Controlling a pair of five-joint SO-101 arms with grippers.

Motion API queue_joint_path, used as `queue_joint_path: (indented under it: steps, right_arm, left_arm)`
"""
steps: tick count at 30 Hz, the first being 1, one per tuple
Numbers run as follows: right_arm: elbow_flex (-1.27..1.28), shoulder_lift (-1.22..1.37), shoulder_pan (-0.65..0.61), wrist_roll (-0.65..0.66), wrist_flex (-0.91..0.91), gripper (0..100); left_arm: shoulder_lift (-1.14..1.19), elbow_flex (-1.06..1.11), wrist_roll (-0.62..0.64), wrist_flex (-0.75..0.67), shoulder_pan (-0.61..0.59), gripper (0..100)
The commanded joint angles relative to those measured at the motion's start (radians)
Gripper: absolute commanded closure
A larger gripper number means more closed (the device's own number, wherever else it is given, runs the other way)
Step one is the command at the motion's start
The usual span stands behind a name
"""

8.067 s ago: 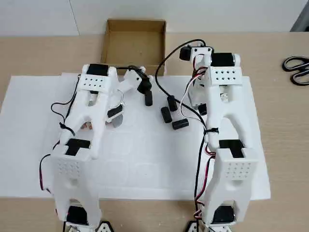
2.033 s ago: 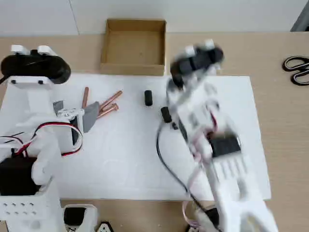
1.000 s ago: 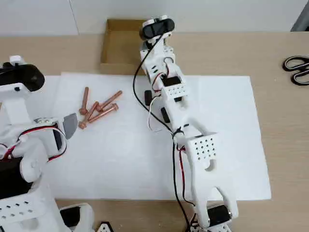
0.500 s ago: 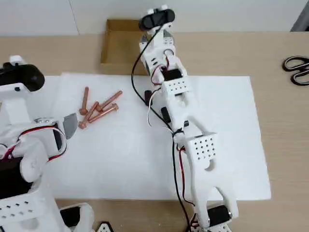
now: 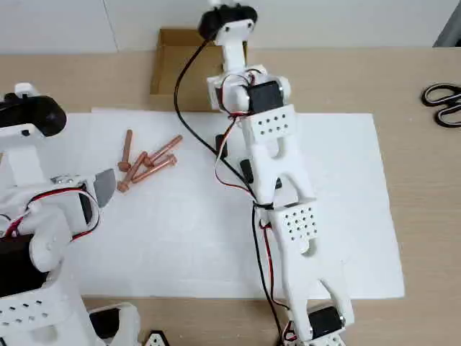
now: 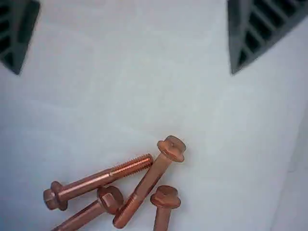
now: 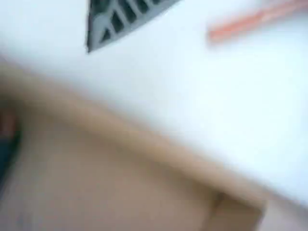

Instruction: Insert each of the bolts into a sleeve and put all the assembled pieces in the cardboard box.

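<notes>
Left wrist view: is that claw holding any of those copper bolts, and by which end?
Nothing is held. The left gripper is open; the four bolts lie loose on the white sheet, clear of it.

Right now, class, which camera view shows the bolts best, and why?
The left wrist view: four bolts lie close up, heads and threads plain. The high view shows the bolts small, clustered on the white sheet. The right wrist view gives a blurred orange streak, possibly one bolt.

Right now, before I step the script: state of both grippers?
Left gripper: open, empty, near the copper bolts.
Right gripper: cannot tell; it is at the cardboard box edge.
</notes>
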Motion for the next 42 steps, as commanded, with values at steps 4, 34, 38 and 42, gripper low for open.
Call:
queue_joint_path:
  steps: [4,34,38,42]
  right_arm:
    - [-0.035,-0.016,-0.01,-0.103,0.076,75.0]
    - [-0.038,0.232,-0.113,-0.196,0.077,75.0]
    - [-0.038,0.249,-0.111,-0.196,0.074,75.5]
    - [-0.038,0.269,-0.111,-0.196,0.073,87.2]
  left_arm:
    - [-0.015,0.028,-0.006,0.017,0.002,74]
    - [-0.017,0.17,-0.008,0.014,-0.003,74]
    - [-0.017,0.17,-0.008,0.014,-0.003,74]
    - [-0.017,0.17,-0.008,0.014,-0.003,74]
